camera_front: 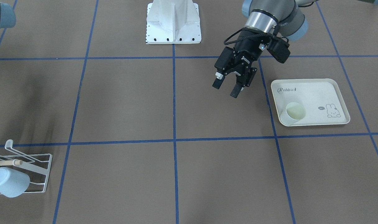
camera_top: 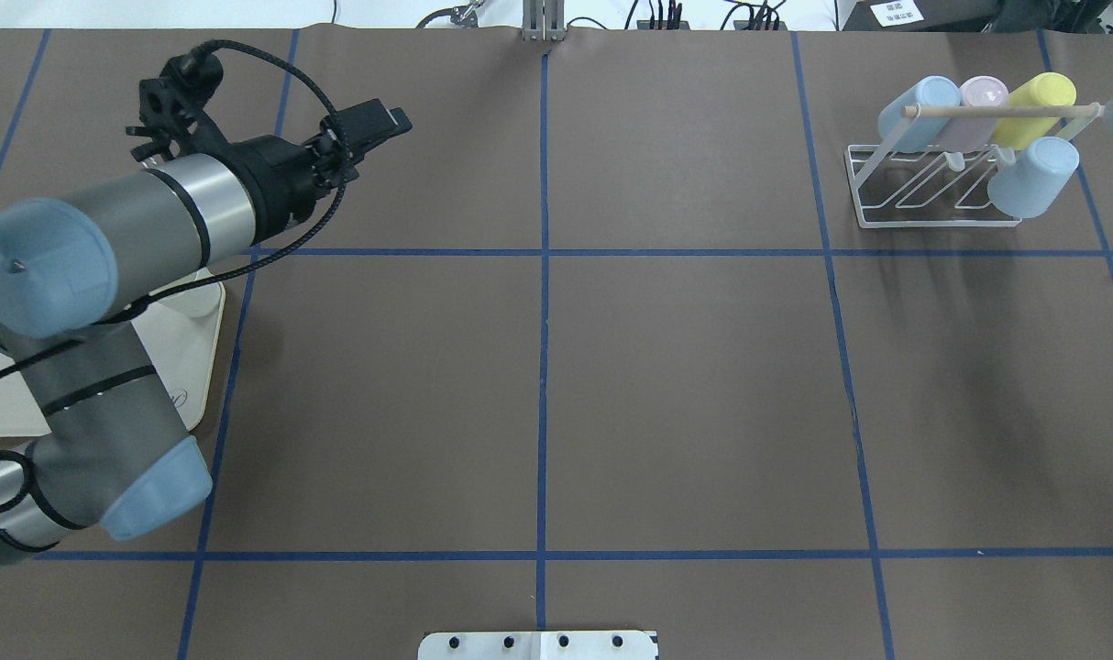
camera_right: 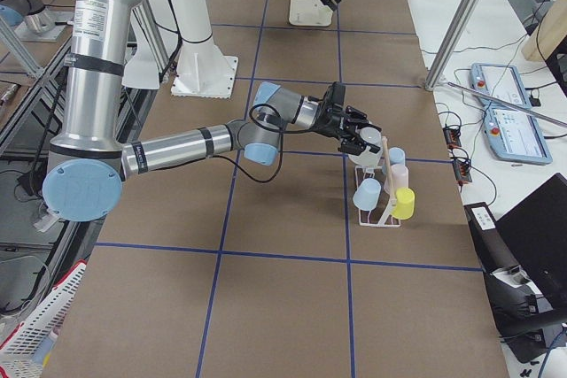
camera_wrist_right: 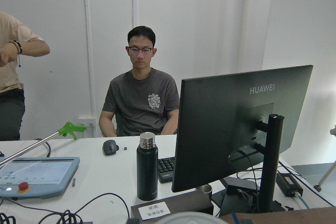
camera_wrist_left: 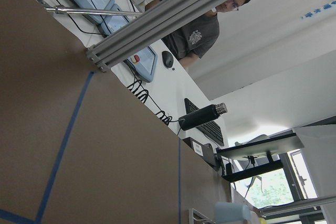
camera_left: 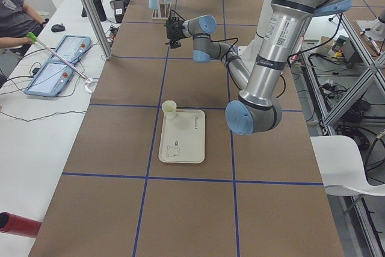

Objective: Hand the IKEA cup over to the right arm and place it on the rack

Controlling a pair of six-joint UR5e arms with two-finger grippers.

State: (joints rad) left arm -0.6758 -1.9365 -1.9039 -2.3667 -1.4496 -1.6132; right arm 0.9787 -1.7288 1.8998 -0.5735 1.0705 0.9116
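A cream cup (camera_front: pixel 295 112) stands upright at the corner of the rabbit-print tray (camera_front: pixel 316 93). My left gripper (camera_front: pixel 227 88) hangs open and empty over the bare table, apart from the tray on the side toward the table's middle. The white wire rack (camera_top: pixel 923 197) stands at the far right and bears two light blue cups (camera_top: pixel 1033 179), a pink one and a yellow one (camera_top: pixel 1033 105). My right gripper (camera_right: pixel 359 135) reaches in beside the rack's wooden dowel. A pale shape shows at its tips. The gripper has most likely closed on it.
The robot's white base plate (camera_front: pixel 173 28) is at the table's robot-side edge. Blue tape lines cross the brown table. Past the far edge is a desk with tablets (camera_left: pixel 54 67), cables and a seated person (camera_wrist_right: pixel 140 103).
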